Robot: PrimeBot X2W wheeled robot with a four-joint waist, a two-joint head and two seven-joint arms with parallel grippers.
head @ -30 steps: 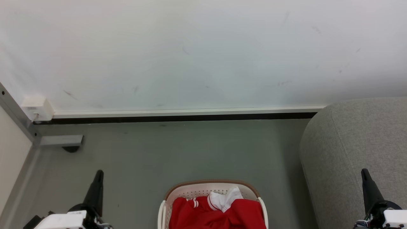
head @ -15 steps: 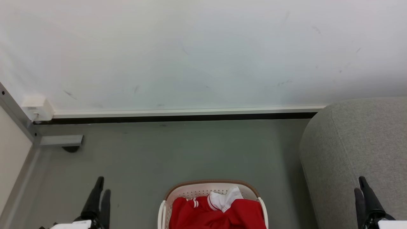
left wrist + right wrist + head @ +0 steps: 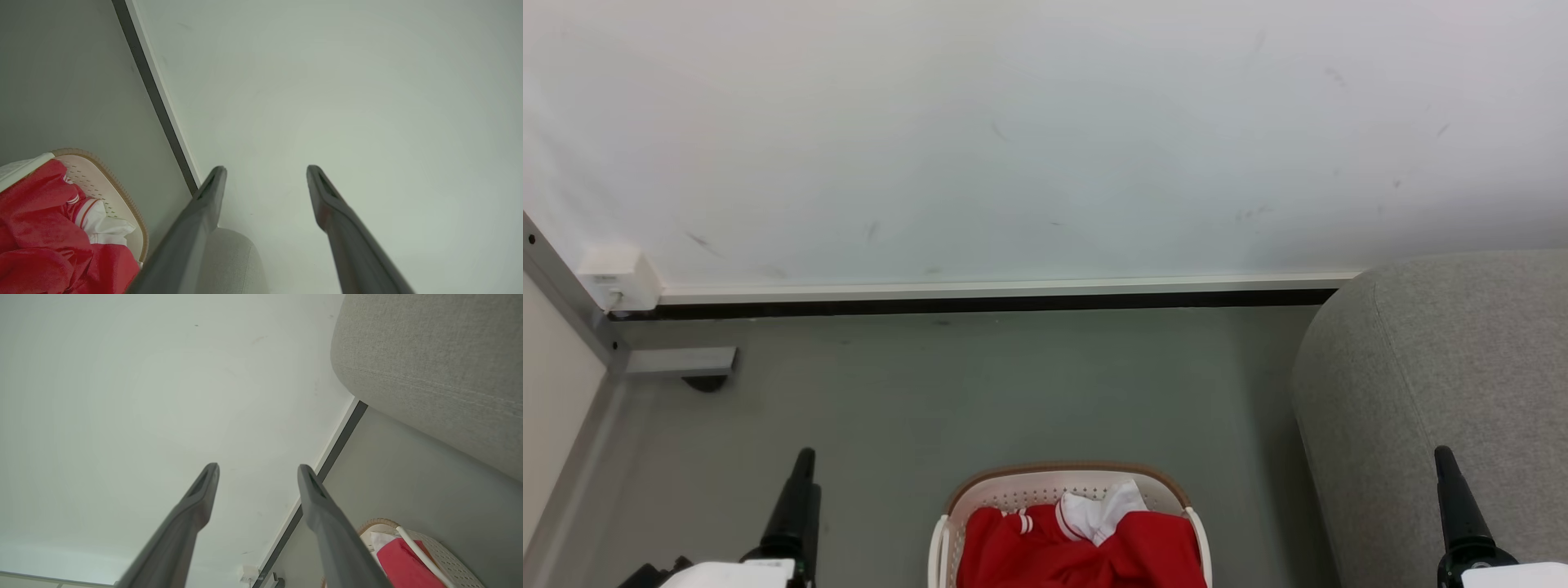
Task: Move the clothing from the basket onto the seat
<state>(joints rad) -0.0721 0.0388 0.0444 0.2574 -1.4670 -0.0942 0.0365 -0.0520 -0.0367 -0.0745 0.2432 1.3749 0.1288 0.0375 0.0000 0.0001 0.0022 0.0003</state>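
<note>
The white basket [image 3: 1066,480] with a brown rim stands on the floor at the bottom centre of the head view. The red and white clothing [image 3: 1086,547] lies heaped inside it. The grey seat [image 3: 1445,359] rises at the right. My left gripper [image 3: 805,457] hangs left of the basket and my right gripper [image 3: 1443,453] is in front of the seat, both apart from the clothing. In the left wrist view the left gripper [image 3: 266,169] is open and empty, with the clothing [image 3: 41,237] and basket [image 3: 122,192] at lower left. The right gripper [image 3: 258,468] is also open and empty, beside the seat [image 3: 429,367].
A white wall [image 3: 1013,139] with a dark baseboard [image 3: 980,300] closes off the far side of the grey floor [image 3: 1013,392]. A grey metal frame foot [image 3: 678,359] and a small white box [image 3: 617,278] sit at the far left.
Both grippers have gone from shut to open. Their fingers have shifted slightly in the head view. The basket, clothing and seat have not moved.
</note>
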